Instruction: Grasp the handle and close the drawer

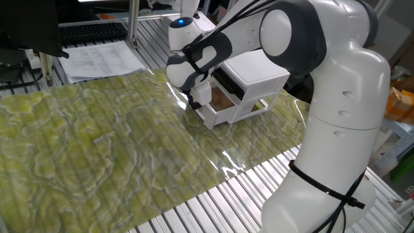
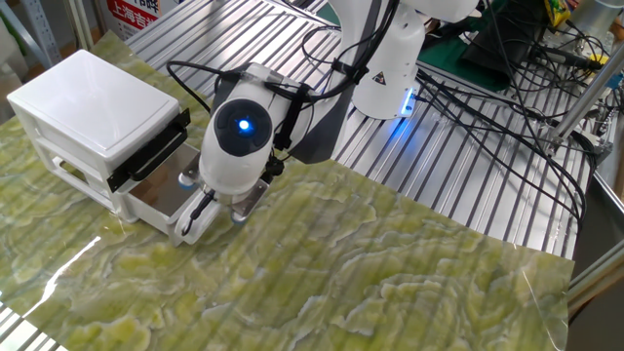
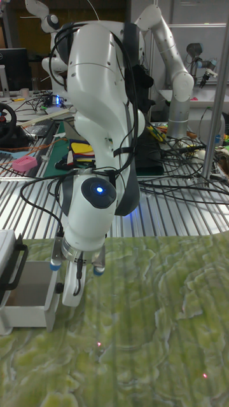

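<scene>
White plastic drawer (image 3: 28, 311), lower left of frame, half open; likely light, slides easily; hold by handle (image 3: 58, 288) at front centre; gripper (image 3: 72, 294) there, jaw state indiscernible.

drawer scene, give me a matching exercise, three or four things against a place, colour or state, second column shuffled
Things:
1. drawer
2. tool
3. papers
4. upper tier front

Descriptions:
A. dark
B. on the slatted table, beyond the green mat
C. pulled out, brown floor showing
D. at the drawer's front panel

Pairs: 1-C, 2-D, 3-B, 4-A
</scene>
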You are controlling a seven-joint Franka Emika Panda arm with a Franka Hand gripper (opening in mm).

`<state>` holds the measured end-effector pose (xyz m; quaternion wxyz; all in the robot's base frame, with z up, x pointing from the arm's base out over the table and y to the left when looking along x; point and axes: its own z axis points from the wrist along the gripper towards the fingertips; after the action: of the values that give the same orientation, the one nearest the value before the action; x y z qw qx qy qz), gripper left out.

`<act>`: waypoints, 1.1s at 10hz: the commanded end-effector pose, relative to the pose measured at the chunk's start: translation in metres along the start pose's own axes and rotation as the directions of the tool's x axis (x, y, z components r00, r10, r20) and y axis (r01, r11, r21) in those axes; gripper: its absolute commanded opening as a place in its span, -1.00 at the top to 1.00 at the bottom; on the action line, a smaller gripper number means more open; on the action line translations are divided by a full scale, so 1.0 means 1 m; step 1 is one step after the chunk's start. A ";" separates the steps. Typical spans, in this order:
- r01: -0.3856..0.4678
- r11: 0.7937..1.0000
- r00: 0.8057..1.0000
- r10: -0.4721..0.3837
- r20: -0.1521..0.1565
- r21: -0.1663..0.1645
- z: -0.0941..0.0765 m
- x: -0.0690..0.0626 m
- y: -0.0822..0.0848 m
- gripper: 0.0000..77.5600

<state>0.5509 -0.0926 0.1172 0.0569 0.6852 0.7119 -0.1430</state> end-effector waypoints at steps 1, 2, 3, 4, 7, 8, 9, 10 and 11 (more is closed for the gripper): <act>0.000 1.000 1.000 0.000 0.001 -0.001 0.000 -0.002 0.000 0.97; 0.006 1.000 1.000 -0.006 -0.004 -0.001 0.000 -0.003 0.000 0.97; 0.008 1.000 1.000 -0.008 -0.007 -0.002 -0.001 -0.003 0.000 0.97; 0.009 1.000 1.000 -0.009 -0.012 -0.002 -0.001 -0.004 0.000 0.97; 0.010 1.000 1.000 -0.010 -0.018 -0.002 -0.001 -0.004 0.000 0.97; 0.013 1.000 1.000 -0.013 -0.019 -0.003 -0.001 -0.005 -0.001 0.97; 0.021 1.000 1.000 -0.021 -0.020 -0.003 -0.001 -0.007 -0.001 0.97; 0.027 1.000 0.999 -0.027 -0.024 -0.004 -0.002 -0.008 -0.001 0.97; 0.027 1.000 0.999 -0.027 -0.024 -0.004 -0.002 -0.008 -0.001 0.97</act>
<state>0.5500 -0.0983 0.1206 0.0472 0.6762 0.7227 -0.1348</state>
